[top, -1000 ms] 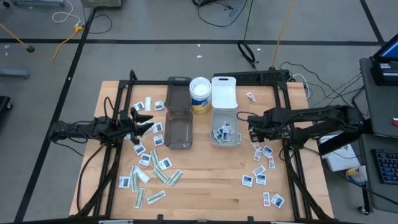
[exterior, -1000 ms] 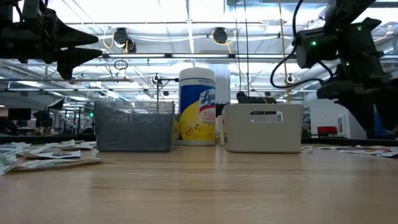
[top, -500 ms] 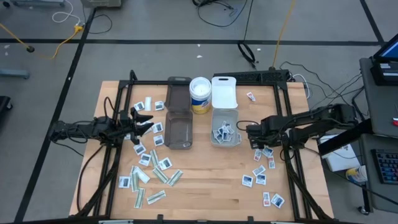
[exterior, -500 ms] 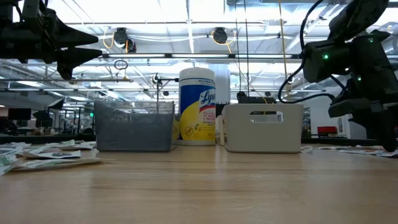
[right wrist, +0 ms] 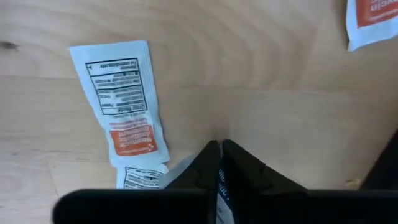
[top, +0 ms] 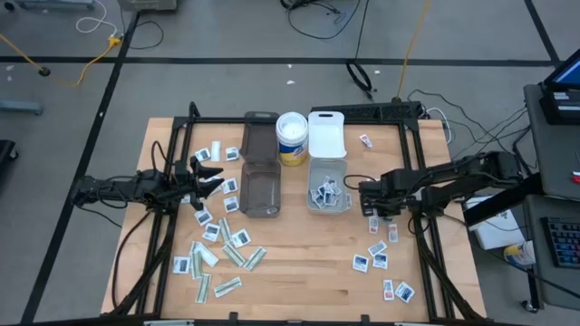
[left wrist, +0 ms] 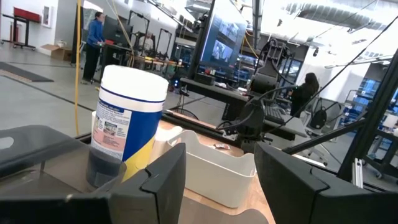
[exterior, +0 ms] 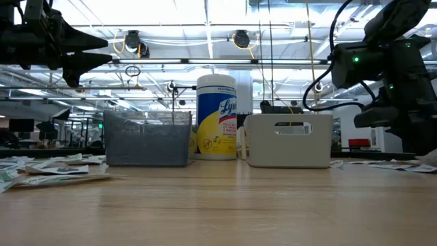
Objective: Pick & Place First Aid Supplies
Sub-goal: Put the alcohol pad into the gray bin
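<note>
- Right wrist view: right gripper (right wrist: 220, 163) is low over the wood, fingers pinched together on a packet (right wrist: 219, 186) edge; whether it is gripped, I cannot tell.
- Beside it an orange-printed packet (right wrist: 121, 99) lies flat, long axis slightly tilted.
- White bin (top: 328, 201) holds several packets; smoky bin (top: 260, 192) looks bare.
- Left gripper (top: 216, 177) hovers, fingers apart, holding nothing.

Wooden table (top: 299, 272), smoky bin (top: 260, 192), white bin (top: 327, 190), wipes canister (top: 292, 138), packets (top: 217, 244) scattered both sides

wipes canister (exterior: 216, 117) | brand "Lysol" | other print unreadable
</note>
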Controlling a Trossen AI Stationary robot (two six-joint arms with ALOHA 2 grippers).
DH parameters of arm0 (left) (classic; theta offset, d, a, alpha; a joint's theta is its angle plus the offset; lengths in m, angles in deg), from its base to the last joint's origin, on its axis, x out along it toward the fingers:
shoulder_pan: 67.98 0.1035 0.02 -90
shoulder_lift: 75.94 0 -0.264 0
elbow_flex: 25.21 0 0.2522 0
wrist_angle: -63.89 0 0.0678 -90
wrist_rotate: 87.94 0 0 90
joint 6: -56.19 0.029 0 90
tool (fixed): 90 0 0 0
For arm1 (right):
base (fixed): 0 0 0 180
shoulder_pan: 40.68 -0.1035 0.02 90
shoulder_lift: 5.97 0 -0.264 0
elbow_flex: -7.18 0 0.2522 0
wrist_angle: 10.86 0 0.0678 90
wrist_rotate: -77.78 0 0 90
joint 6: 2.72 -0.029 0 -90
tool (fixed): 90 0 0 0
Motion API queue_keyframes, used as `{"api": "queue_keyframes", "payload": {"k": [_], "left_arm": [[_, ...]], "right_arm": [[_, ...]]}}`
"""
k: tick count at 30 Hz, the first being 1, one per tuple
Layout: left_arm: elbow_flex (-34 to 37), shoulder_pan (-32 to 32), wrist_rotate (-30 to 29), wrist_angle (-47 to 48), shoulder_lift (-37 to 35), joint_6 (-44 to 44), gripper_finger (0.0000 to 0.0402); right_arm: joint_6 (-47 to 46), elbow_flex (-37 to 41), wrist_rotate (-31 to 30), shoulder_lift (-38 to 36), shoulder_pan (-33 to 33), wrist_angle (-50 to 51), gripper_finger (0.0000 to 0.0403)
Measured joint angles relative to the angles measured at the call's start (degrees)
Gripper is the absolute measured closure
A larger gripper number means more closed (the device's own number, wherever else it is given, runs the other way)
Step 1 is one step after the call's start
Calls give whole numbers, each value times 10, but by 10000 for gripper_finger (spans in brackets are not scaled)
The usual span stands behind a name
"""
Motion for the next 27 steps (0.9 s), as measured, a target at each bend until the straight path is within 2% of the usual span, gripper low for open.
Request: {"api": "queue_keyframes", "payload": {"k": [10,18,27], "left_arm": [[0,0,0,0,0,0,206],[0,0,0,0,0,0,206],[0,0,0,0,0,0,206]], "right_arm": [[7,-3,-4,-9,0,10,401],[85,-88,-14,-21,17,132,402],[169,-195,-10,-22,62,203,403]]}}
